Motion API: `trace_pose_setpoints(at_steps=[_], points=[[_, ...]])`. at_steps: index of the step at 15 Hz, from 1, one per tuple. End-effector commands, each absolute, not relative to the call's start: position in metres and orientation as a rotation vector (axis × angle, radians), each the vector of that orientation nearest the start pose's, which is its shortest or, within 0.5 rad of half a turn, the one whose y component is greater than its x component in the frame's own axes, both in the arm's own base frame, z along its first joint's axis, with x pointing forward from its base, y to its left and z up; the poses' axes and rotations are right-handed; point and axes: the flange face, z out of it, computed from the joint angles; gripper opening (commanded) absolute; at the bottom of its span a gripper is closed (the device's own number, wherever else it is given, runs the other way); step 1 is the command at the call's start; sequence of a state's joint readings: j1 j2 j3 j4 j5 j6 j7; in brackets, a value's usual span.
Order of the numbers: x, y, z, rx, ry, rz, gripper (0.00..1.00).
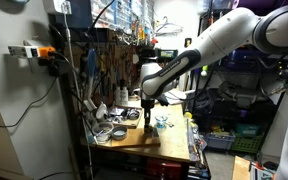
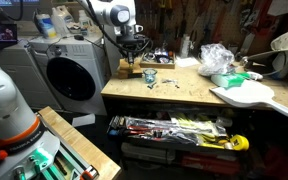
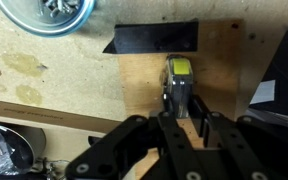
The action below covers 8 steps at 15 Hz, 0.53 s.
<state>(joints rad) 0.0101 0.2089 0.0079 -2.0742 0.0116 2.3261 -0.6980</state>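
Workbench (image 3: pixel 74 90): only wrist view shows fingers (image 3: pixel 210 128) flanking yellow-topped tool (image 3: pixel 180 72).

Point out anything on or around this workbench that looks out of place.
The tool drawer under the workbench hangs open, and the white guitar-shaped panel appears to jut past the bench's front edge. Yellowish stains mark the wood near the metal bowl.

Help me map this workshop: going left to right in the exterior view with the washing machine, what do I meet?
washing machine → hand → crumpled plastic bag
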Motion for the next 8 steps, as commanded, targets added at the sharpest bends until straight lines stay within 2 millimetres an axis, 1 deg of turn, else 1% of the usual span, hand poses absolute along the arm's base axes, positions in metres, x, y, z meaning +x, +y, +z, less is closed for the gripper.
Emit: trace_pose_setpoints(at_steps=[1,3,5,6,8], points=[[0.561,-0.001,0.373,-2.929,-1.017,0.017,0.06],[0.538,-0.016,0.398,-2.92,-0.91,0.093,0.06],[0.513,-0.037,0.421,-2.896,-0.839,0.16,0.06],[0.503,-0.049,0.432,-2.901,-0.801,0.162,0.06],[0.485,-0.084,0.448,-2.927,-0.675,0.14,0.06]])
